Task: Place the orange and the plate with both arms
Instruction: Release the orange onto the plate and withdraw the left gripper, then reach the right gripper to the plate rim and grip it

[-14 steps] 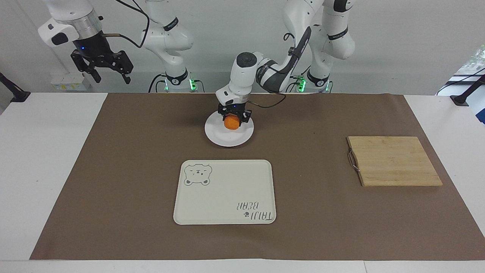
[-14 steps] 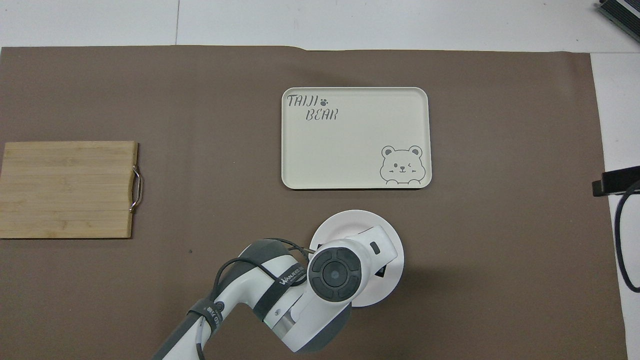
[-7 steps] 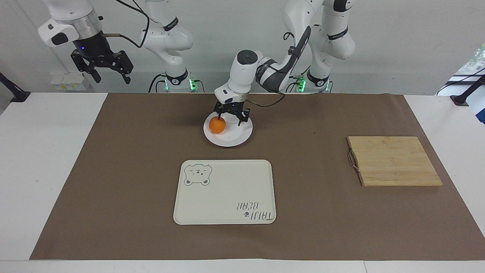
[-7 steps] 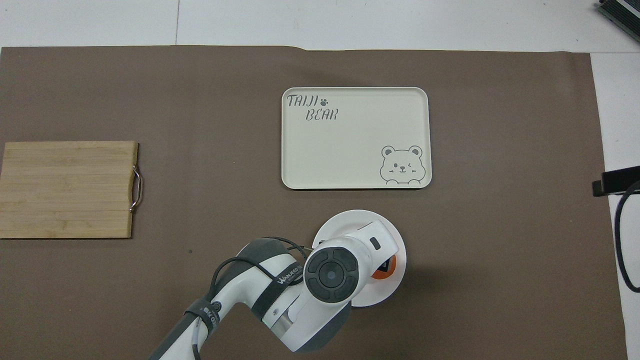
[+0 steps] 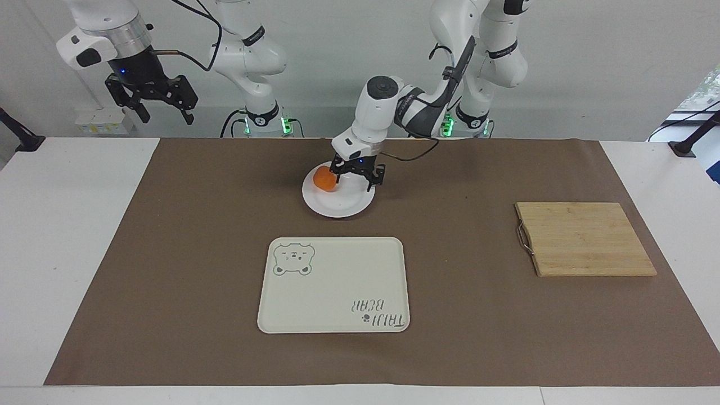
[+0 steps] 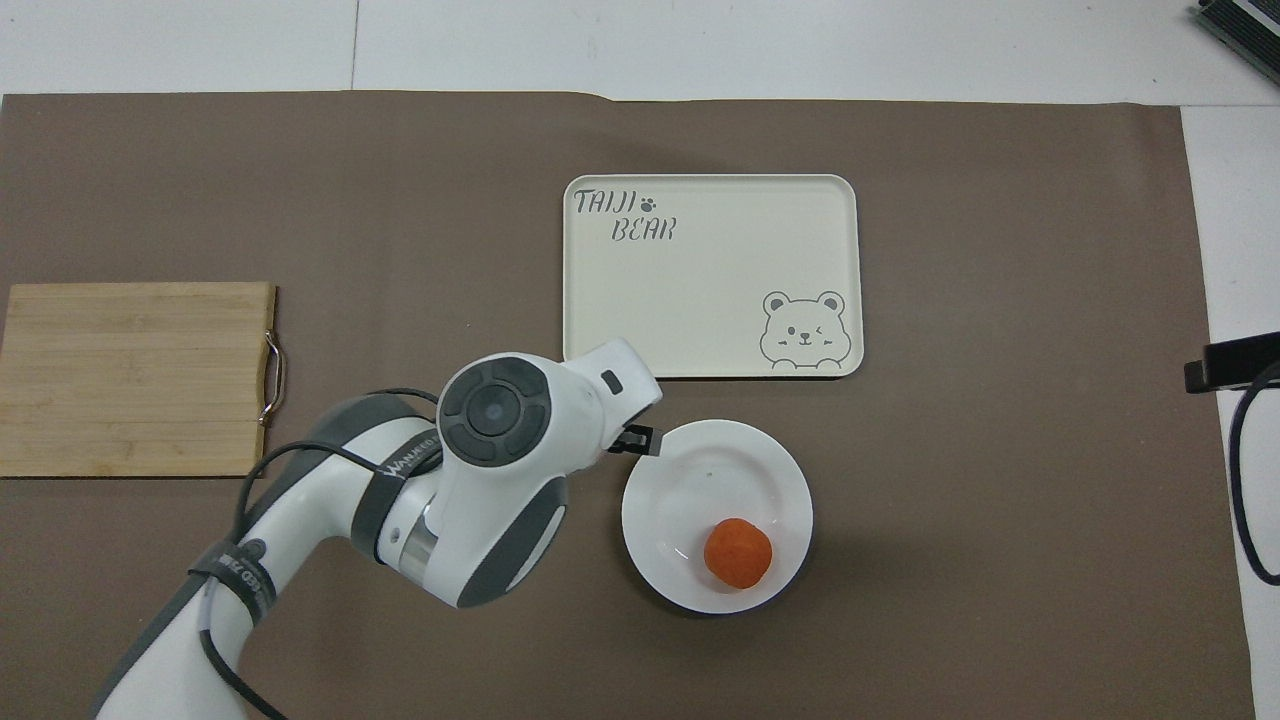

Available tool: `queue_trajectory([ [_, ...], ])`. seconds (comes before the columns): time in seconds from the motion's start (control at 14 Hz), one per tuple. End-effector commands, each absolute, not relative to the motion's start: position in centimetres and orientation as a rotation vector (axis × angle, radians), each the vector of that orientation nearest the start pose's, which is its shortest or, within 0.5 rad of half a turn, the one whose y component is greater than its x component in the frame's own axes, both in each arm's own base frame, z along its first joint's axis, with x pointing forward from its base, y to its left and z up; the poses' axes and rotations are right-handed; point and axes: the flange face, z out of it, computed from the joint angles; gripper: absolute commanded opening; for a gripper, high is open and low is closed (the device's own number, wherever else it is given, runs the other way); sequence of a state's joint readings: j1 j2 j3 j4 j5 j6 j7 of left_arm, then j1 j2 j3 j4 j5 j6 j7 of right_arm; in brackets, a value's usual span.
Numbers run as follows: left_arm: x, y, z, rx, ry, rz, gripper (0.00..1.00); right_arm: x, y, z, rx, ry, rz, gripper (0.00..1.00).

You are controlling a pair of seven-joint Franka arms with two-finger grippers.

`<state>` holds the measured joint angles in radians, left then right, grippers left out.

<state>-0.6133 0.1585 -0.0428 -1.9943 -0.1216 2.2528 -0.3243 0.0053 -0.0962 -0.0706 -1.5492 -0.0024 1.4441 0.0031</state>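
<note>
One orange [image 5: 324,179] lies on the plate [image 5: 343,207], beside the left claw [image 5: 358,175], spread and empty; right claw [image 5: 151,104] spread, waiting.

Robot lab, two white arms [image 5: 394,112], papered table [image 5: 169,225]

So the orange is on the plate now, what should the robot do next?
Probably lift the left gripper clear. It is open, low over the plate's edge, and the orange sits free on the plate. The right gripper waits, open, high above its end of the table; the plate still sits off the tray.
</note>
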Motion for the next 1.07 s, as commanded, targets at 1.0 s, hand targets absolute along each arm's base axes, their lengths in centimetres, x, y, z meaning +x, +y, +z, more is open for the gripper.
queue_trajectory([
  [1.0, 54.8, -8.7, 66.1, -3.056, 0.571, -0.081, 1.00, 53.1, 0.7, 56.0, -3.042, -0.111, 0.033, 1.00],
])
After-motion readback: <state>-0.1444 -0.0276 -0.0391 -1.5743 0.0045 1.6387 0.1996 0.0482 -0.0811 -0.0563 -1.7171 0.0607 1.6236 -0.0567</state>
